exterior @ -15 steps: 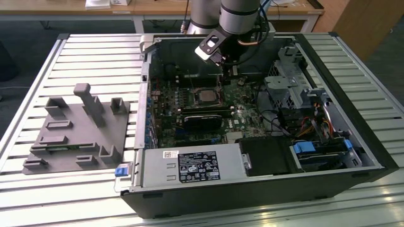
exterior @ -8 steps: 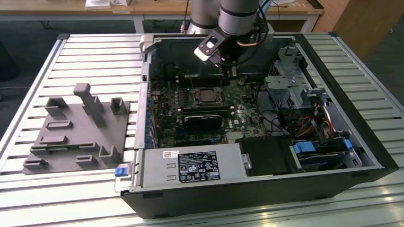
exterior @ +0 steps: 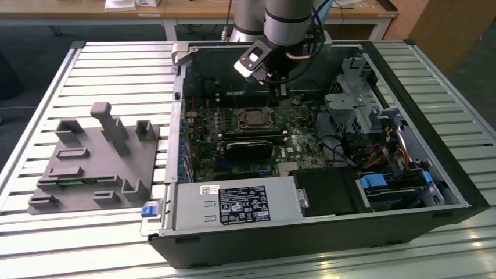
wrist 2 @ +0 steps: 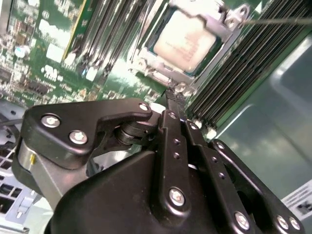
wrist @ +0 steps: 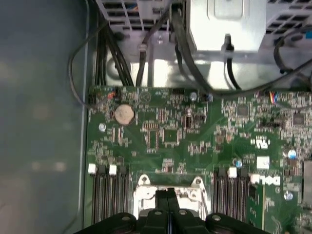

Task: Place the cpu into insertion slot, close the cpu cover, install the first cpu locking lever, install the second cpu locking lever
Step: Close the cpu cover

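Clearly, in the exterior view the cpu (exterior: 252,118) sits in the insertion slot (exterior: 238,123) near the motherboard's (exterior: 310,143) middle. The gripper (exterior: 280,90) hangs just past it, toward the case's far wall. In the second wrist view the cpu cover (wrist 2: 202,9) frames the chip, straight ahead of the fingers (wrist 2: 171,105), which are pressed together and hold nothing. In the first wrist view the tips hover over the frame's edge.

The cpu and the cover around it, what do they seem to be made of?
The cpu: likely metal top, matte pale grey-beige, evenly dull sheen. The cpu cover: apparently bare metal, perhaps steel, silvery, with bright glints along its edges.
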Motion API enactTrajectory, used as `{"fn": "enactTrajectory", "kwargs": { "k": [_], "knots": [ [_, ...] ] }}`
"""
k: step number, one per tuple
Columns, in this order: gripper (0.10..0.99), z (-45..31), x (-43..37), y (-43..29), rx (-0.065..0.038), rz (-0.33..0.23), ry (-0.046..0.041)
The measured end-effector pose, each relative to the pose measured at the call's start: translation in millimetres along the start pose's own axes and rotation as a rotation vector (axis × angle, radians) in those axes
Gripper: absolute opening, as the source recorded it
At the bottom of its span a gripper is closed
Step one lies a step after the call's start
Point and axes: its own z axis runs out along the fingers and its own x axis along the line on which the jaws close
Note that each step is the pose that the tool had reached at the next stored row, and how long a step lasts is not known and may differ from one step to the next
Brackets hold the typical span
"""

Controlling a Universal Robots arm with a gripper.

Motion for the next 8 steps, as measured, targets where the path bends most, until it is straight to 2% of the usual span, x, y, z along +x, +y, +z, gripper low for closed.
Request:
{"fn": "enactTrajectory", "kwargs": {
  "k": [3, 8],
  "knots": [
    [0.106, 0.6, 0.1, -6.7, 0.0, 0.0, 0.0002],
    [0.106, 5.6, -4.2, -8.0, 0.006, 0.0, 0.0003]
  ]
}}
